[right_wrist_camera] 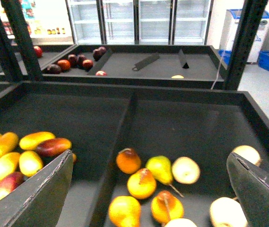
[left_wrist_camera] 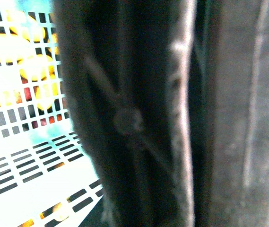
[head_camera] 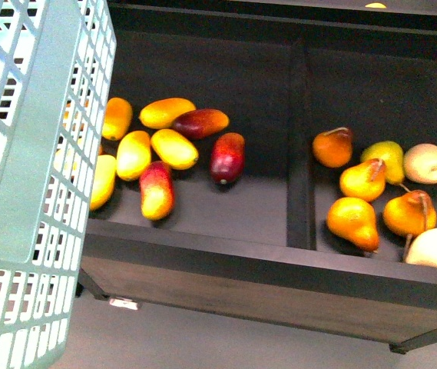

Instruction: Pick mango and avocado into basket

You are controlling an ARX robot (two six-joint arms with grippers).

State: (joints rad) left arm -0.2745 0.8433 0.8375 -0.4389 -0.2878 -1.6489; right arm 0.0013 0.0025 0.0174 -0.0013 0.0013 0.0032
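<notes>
Scene: a dark display shelf (head_camera: 241,257), split by a divider (head_camera: 299,154) into two compartments of fruit.
Mango: an all-yellow mango (head_camera: 174,147) lies on its side in the left compartment. It sits in the middle of a loose cluster and touches another yellow fruit beside it.
Cluster: red-blushed mangoes (head_camera: 157,190) and darker red ones (head_camera: 227,157) lie around it.
Basket: the light teal basket (head_camera: 41,154) fills the left foreground of the front view. Its slotted wall covers the left end of the shelf, and yellow fruit shows through the slots.
Right compartment: orange pears (head_camera: 352,221) with stems, and a few pale fruits (head_camera: 427,163) near the far right.
Right pincer (right_wrist_camera: 149,158): fingers spread wide apart, holding nothing, above the shelf's front edge.
Left pincer: cannot tell; blurred dark shapes fill the left wrist view, with the basket's grid beyond.
Background: a second shelf (right_wrist_camera: 139,75) with dark red fruit, and glass-door fridges (right_wrist_camera: 139,21).
</notes>
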